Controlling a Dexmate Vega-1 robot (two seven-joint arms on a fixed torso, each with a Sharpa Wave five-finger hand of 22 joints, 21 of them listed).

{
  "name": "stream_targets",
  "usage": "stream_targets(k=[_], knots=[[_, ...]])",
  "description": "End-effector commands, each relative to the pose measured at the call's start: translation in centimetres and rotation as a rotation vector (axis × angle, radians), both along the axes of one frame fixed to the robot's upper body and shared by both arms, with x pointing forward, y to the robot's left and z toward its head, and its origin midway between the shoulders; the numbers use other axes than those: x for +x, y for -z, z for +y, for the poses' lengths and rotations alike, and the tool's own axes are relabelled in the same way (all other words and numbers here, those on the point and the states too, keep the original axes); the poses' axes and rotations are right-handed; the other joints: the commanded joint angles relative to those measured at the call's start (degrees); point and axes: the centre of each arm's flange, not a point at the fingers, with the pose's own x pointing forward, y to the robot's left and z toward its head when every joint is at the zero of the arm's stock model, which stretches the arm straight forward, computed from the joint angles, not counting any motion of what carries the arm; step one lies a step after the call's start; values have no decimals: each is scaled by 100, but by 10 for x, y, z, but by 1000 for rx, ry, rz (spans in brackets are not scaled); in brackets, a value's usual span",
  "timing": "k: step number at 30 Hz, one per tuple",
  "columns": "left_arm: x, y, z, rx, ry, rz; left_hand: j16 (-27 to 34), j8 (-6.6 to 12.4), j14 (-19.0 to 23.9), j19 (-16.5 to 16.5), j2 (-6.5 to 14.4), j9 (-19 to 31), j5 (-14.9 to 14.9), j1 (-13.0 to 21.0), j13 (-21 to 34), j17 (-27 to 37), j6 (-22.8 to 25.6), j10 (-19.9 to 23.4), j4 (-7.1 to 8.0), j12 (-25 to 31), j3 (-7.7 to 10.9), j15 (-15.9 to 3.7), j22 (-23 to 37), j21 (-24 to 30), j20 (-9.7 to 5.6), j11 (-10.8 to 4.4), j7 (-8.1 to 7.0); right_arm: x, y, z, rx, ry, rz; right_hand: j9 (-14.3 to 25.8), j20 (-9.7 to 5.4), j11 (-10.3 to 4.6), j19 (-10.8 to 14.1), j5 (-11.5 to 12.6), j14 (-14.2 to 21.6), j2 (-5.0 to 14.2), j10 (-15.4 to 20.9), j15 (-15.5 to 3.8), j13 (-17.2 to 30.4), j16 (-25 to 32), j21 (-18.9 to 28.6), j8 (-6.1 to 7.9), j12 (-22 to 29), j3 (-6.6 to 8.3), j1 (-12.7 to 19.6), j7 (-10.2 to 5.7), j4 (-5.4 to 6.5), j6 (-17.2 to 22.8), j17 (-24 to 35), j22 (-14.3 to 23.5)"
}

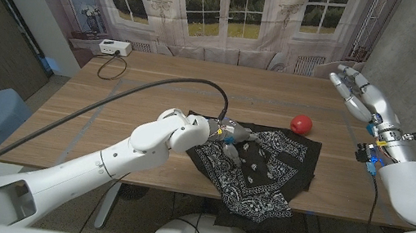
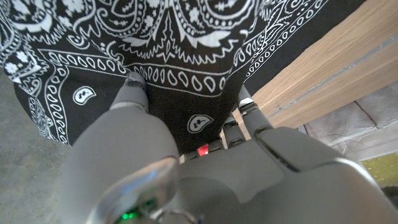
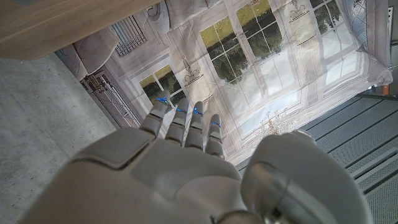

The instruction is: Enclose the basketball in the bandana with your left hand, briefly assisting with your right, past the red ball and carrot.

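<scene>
Left hand reaches over the black bandana at the table's near edge, fingers pressing into the cloth; whether they grip it can't be told. Bandana partly hangs off the near edge. Basketball not visible. Red ball touches the bandana's far right corner. Right hand is raised at right, fingers spread, holding nothing.

I see the bandana spread on the table at the near edge, right of centre, one corner hanging over that edge. My left hand sits on the bandana's left part. The ball lies on the table just beyond the bandana's far right corner. My right hand hangs above the table's far right edge, well apart from both. A box sits at the far left corner.
</scene>
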Motion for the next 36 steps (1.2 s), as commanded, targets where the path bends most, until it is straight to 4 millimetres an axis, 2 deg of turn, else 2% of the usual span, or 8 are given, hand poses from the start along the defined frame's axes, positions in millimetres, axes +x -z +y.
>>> stream_targets(k=[1, 3, 6, 10, 11, 16, 22, 36], knots=[[18, 30, 9, -282, 28, -32, 204, 252, 1192, 838, 335, 24, -24, 487, -86, 33, 1720, 937, -15, 257, 267, -551, 13, 266, -298, -111, 931, 2, -4, 4, -7, 17, 10, 3, -2, -16, 38, 40, 56, 37, 26, -15, 4, 16, -28, 1, 28, -59, 18, 2, -2, 42, 5, 19], [19, 31, 11, -296, 30, -31, 309, 384, 1758, 1203, 447, 31, -20, 799, -109, 40, 2288, 1473, -56, 391, 481, -747, 23, 410, -491, -104, 1042, 3, -3, 4, -1, 16, 4, 3, -2, 0, 40, 40, 62, 42, 32, -17, 2, 17, -33, 0, 26, -62, 18, 4, -3, 45, -1, 19], [16, 32, 12, -305, 19, -95, 483, 491, 2530, 1583, 558, 36, -28, 982, -54, 90, 2829, 2151, -28, 629, 680, -952, 37, 597, -637, -248, 1149, 3, -5, 5, -4, 19, 5, 2, -3, 12, 47, 41, 63, 51, 35, -17, -3, 15, -40, -4, 21, -67, 17, 2, -5, 48, -11, 19], [15, 28, 16, -332, 27, -87, 659, 551, 2960, 1685, 675, 47, -8, 1321, 35, 331, 3221, 2468, -79, 803, 918, -1075, 57, 717, -747, -289, 1199, 4, -7, 6, -8, 28, 10, 2, -4, -9, 53, 42, 66, 60, 41, -22, -8, 13, -47, -7, 17, -72, 18, 2, -8, 51, -21, 19], [13, 25, 17, -343, 29, -106, 726, 562, 3030, 1699, 657, 56, -13, 1412, 68, 425, 3295, 2567, -94, 866, 933, -1090, 64, 748, -772, -335, 1224, 5, -7, 6, -10, 16, 14, 2, -4, -3, 54, 42, 67, 62, 42, -18, -9, 13, -49, -8, 16, -74, 18, 1, -9, 51, -23, 19], [8, 13, 24, -403, 17, -162, 1152, 828, 3543, 1873, 669, 260, 10, 2072, 378, 1053, 4029, 2996, -103, 1274, 1031, -1135, 163, 1132, -991, -264, 1432, 6, -8, 8, -8, 20, 6, 2, -3, 0, 57, 43, 66, 71, 43, -19, -15, 9, -60, -13, 8, -81, 18, -3, -12, 52, -36, 19], [4, 1, 29, -413, 22, -200, 1250, 984, 3631, 1863, 674, 421, 58, 2361, 613, 1338, 4271, 3155, -88, 1518, 1097, -1125, 215, 1342, -1022, -290, 1458, 7, -10, 9, -13, 14, 10, 2, -2, -4, 54, 43, 57, 78, 49, -17, -20, 2, -73, -18, 3, -89, 16, -2, -14, 53, -48, 19], [-5, -28, 49, -556, 50, -287, 1423, 1136, 3967, 1958, 625, 656, 85, 2551, 1019, 1702, 4407, 3318, -49, 1918, 1076, -1184, 257, 1689, -1132, -358, 1501, 9, -17, 12, -24, 17, 5, 1, -2, -4, 55, 44, 51, 100, 41, -16, -34, -7, -101, -30, -18, -110, 7, 1, -16, 54, -75, 20]])
